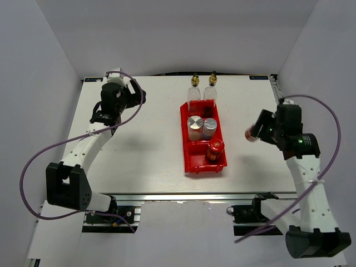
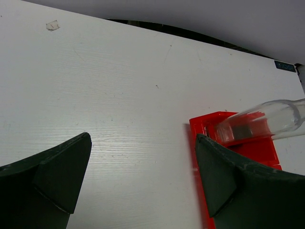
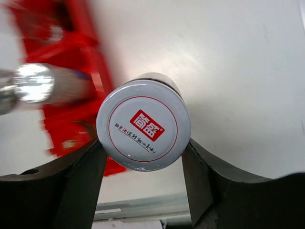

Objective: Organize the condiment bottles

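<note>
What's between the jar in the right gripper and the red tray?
Nothing: bare white table separates jar and red tray, per the top view.

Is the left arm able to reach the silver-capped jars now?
Probably yes: the left gripper is open and empty, with only bare table between it and the red tray holding the silver-capped jars.

The jar (image 3: 143, 125) bears on its white lid a red patch with two white Chinese characters; the small black line beneath is unreadable.

L gripper (image 2: 143, 143) jaws spread wide over white table (image 2: 119, 86); red tray (image 2: 200, 126) w/ clear bottle (image 2: 262, 121) at right.
</note>
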Controlling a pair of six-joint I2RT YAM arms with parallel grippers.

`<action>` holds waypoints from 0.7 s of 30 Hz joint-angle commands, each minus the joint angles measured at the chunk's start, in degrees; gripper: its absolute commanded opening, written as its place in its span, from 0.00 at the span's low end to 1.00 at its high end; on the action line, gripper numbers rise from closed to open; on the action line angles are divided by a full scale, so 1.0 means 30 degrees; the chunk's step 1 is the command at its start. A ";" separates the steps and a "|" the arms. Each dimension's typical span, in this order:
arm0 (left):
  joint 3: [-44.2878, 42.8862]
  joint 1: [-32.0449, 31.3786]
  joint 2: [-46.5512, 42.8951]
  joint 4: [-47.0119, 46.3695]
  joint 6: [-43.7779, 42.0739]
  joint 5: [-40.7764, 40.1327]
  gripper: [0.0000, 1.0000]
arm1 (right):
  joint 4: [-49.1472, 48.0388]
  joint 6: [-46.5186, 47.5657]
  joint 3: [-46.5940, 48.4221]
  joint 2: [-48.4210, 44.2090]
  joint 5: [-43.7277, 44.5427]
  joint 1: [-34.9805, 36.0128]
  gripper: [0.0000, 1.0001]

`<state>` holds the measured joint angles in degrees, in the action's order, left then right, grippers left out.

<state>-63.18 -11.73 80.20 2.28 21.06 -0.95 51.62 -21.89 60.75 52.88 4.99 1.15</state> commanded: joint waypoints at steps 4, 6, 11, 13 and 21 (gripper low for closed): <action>0.0521 0.0100 -0.1743 -0.0264 0.0597 -0.0503 0.98 | -0.3024 0.1406 0.5058 0.2459 0.1549 0.9145 0.02; 0.0727 0.0100 -0.2006 -0.0176 0.0626 -0.0620 0.98 | -0.3114 0.2135 0.5732 0.3839 0.2199 1.1354 0.01; 0.0902 0.0100 -0.2476 0.0702 0.0627 -0.1645 0.98 | -0.2030 0.3135 0.8312 0.8290 0.3231 1.6078 0.00; 0.1049 0.0100 -0.2622 0.0996 0.0597 -0.1850 0.98 | -0.1971 0.3108 0.8577 0.8913 0.2558 1.6840 0.00; 0.1869 0.0100 -0.3385 0.1289 0.0597 -0.2320 0.98 | -0.3173 0.1938 0.5621 0.9911 0.1526 1.7020 0.02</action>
<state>-58.33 -11.73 72.66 5.19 22.57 -6.74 45.74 -14.68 78.46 84.38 8.45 52.53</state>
